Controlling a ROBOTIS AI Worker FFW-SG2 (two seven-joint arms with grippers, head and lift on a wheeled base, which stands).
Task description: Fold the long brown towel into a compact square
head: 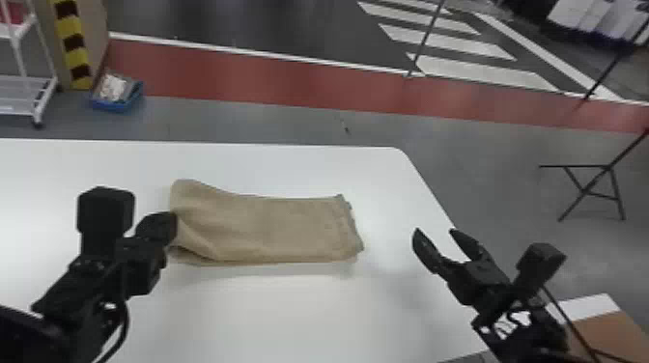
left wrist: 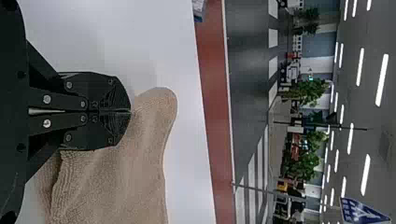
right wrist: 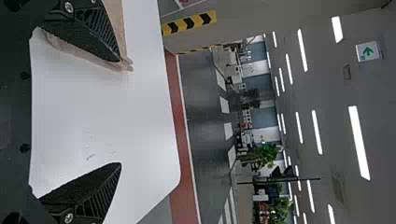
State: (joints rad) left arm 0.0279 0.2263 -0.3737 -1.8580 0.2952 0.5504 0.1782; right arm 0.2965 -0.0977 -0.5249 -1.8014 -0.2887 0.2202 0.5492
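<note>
On the white table (head: pixel 270 318), the brown towel (head: pixel 275 229) is lying folded; the left wrist view is showing the left gripper (head: pixel 169 224) sitting closed at one end, the head view the right gripper (head: pixel 434 231) gaping well apart.

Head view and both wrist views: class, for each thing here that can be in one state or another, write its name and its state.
Brown cloth towel: layered into an oblong, left end puffed up, not yet a compact square.
Left black tool: shut, at the towel's left end; any pinched cloth is unclear.
Right black tool: open, off the towel's right end.
Blue plastic tray: filled, on the floor.
White ceiling lights: lit.
</note>
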